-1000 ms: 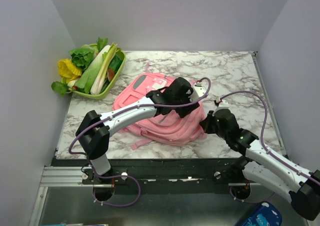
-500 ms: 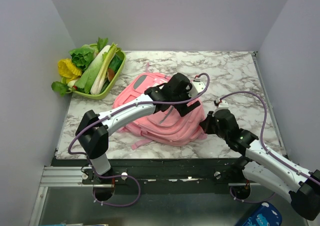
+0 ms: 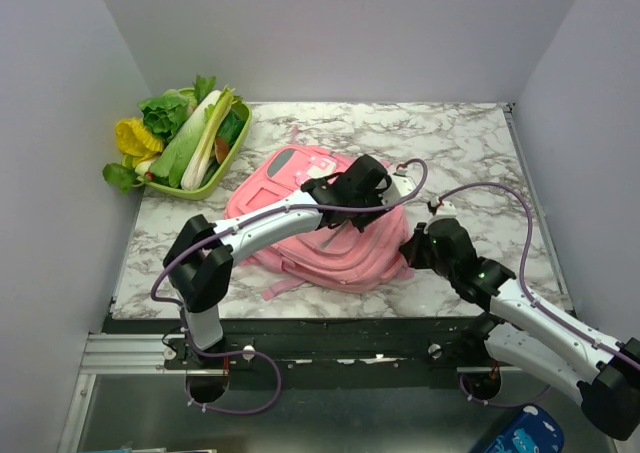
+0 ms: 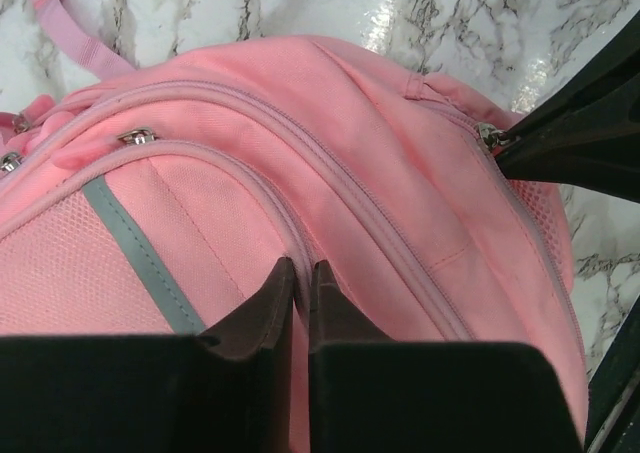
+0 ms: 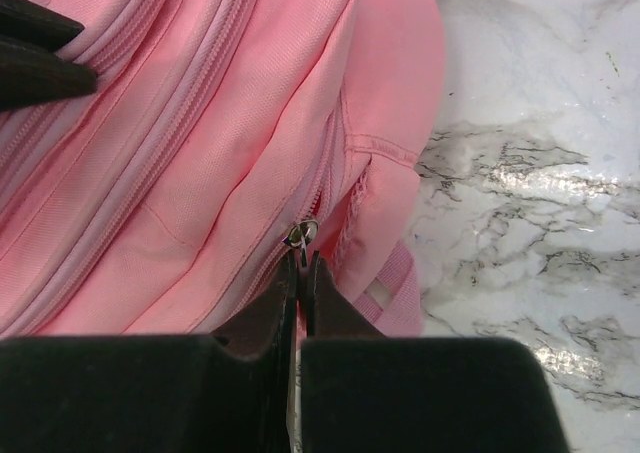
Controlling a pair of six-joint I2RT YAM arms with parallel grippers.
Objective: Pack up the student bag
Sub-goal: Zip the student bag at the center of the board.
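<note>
The student bag (image 3: 345,255) lies flat in the middle of the marble table (image 3: 470,153), pockets up. Its long axis looks diagonal, with one end toward the far-left green tray (image 3: 232,158) of vegetables and the other toward the near right. The left gripper (image 4: 302,269) comes down on top of it beside the grey strip (image 4: 140,248), fingers almost together and seeming to pinch a zip seam. At the bag's near-right edge, the right gripper (image 5: 300,258) is clamped on a metal zip pull (image 5: 300,235).
</note>
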